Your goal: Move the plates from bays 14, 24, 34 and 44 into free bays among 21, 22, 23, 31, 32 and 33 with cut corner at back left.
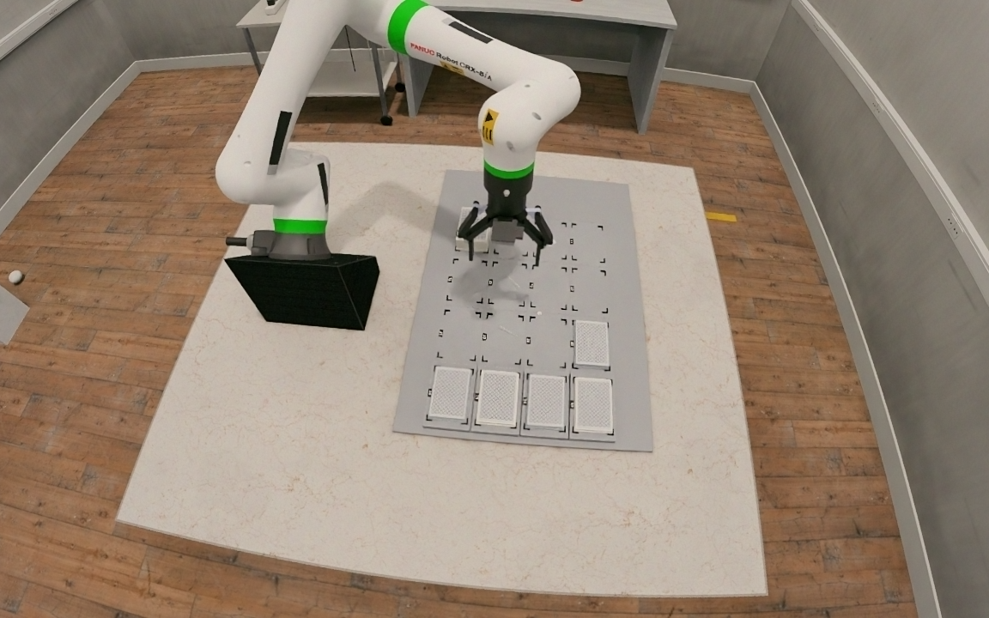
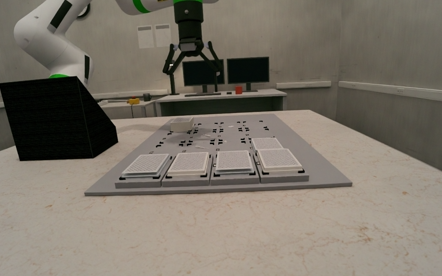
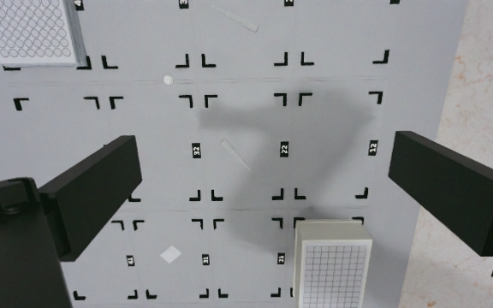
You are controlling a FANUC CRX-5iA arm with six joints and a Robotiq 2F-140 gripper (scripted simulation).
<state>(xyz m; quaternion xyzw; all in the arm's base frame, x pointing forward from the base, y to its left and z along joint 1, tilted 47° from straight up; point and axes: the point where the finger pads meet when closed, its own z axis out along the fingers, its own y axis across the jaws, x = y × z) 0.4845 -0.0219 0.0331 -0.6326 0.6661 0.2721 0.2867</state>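
Note:
My gripper is wide open and empty, high above the deck. In the wrist view, bays 12 and 22 show between its fingers. Sealed white plates sit on column 4's raised floors: bay 14's plate, bay 24's plate, bay 34's plate and bay 44's plate. No plate shows in bays 21, 22, 23, 31, 32 or 33. Column 4 is outside the wrist view.
Bay 43 holds a plate, bay 11 a tall deep-well block. Thin clear slivers lie in bay 22 and bay 23. A white diamond-shaped piece lies in bay 31, a white dot between bays 32 and 33.

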